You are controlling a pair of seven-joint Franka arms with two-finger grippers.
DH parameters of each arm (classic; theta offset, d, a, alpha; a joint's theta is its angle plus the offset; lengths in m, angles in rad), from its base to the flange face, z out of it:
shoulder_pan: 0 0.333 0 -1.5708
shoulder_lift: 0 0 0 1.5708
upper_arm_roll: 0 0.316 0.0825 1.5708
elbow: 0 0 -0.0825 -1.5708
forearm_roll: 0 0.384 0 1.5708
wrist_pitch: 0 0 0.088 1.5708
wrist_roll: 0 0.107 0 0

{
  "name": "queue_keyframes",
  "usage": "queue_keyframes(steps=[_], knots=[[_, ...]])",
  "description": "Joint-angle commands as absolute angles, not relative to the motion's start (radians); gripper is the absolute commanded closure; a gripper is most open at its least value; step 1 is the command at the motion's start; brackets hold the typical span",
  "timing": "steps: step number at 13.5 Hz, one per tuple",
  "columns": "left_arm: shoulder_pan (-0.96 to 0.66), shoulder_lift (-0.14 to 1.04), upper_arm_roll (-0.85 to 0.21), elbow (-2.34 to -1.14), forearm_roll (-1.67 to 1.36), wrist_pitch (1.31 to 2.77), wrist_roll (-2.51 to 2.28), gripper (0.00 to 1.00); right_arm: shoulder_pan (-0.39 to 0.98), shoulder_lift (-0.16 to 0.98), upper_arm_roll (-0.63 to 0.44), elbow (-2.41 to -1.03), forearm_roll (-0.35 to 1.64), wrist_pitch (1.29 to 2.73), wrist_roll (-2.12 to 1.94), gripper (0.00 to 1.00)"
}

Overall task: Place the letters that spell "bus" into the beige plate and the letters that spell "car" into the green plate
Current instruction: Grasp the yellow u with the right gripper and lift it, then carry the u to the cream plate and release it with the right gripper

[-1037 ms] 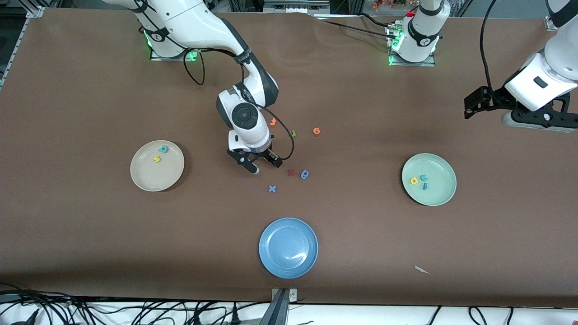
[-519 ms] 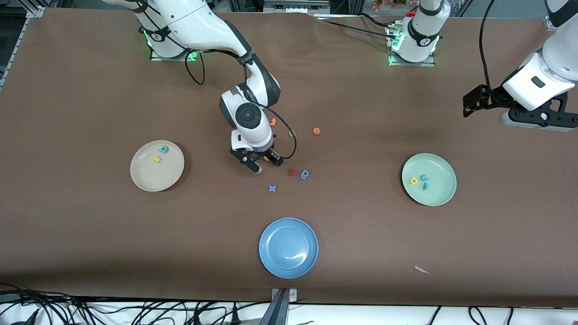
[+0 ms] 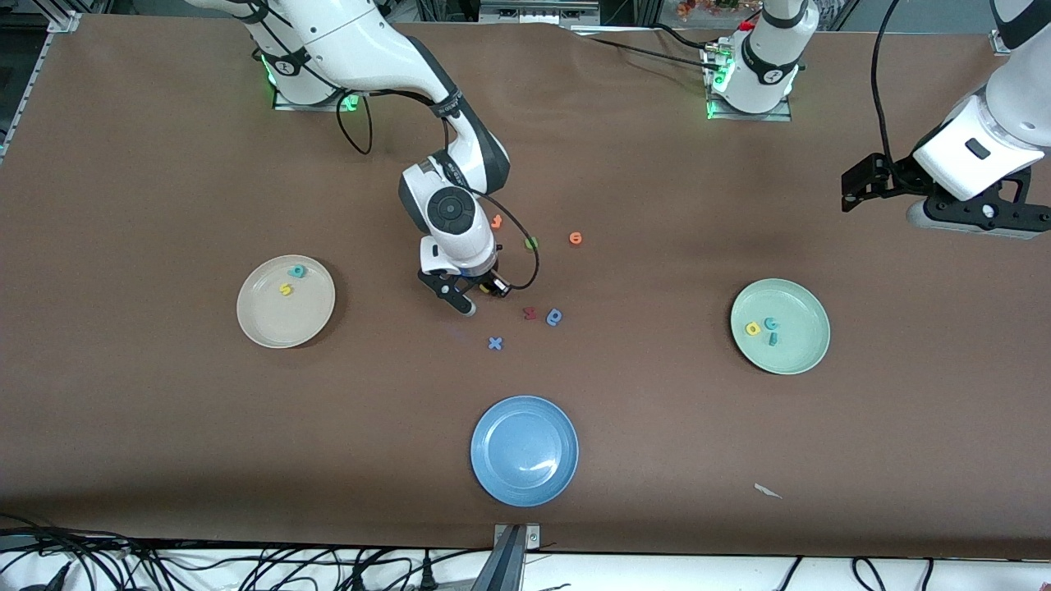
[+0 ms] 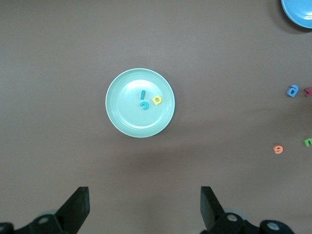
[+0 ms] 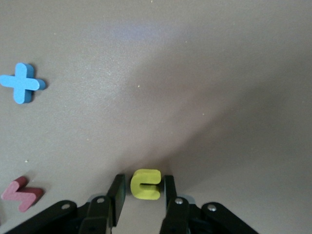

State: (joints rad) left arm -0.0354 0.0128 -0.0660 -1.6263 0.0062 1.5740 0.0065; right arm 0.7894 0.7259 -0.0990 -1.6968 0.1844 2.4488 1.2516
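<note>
The yellow "u" [image 5: 146, 184] lies flat on the table near its middle. My right gripper [image 5: 144, 178] [image 3: 483, 297] is down around it, a finger close on each side, with a thin strip of table showing between pad and letter. The beige plate [image 3: 263, 324] holds the teal "b" [image 3: 296, 271] and the yellow "s" [image 3: 286, 289]. On the green plate [image 3: 800, 353] [image 4: 122, 114] lie the yellow "a" [image 3: 752, 329], the light-blue "c" [image 3: 771, 323] and the teal "r" [image 3: 773, 339]. My left gripper [image 4: 145, 204] [image 3: 854, 193] waits open, high over the left arm's end of the table.
A blue plate [image 3: 524, 450] sits nearer the front camera. Loose letters lie round the right gripper: a blue cross [image 3: 494, 343], a red one [image 3: 530, 313], a darker blue one [image 3: 555, 317], a green "u" [image 3: 531, 243], two orange ones [image 3: 575, 238] [image 3: 496, 221]. A paper scrap [image 3: 767, 491] lies near the front edge.
The right gripper's fingers have drawn in from wide apart to close on both sides of the yellow "u". The left arm has drifted slightly.
</note>
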Motion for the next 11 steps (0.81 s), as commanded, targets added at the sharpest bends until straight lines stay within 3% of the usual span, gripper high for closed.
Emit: queue_keyframes(steps=[1,6,8,11], knots=[[-0.035,0.023,-0.067,-1.595,-0.011,1.551,0.017,0.00,0.793,0.750,-0.101,-1.681,0.199,2.464,1.247,0.80],[-0.037,0.023,-0.067,-1.595,-0.011,1.551,0.017,0.00,0.763,0.733,-0.107,-1.657,0.193,2.429,1.211,0.95],[-0.037,0.023,-0.067,-1.595,-0.011,1.549,0.017,0.00,0.733,0.715,-0.113,-1.626,0.192,2.329,1.120,0.95],[-0.043,0.023,-0.069,-1.594,-0.011,1.549,0.015,0.00,0.733,0.648,-0.213,-1.661,0.189,2.194,0.906,0.95]])
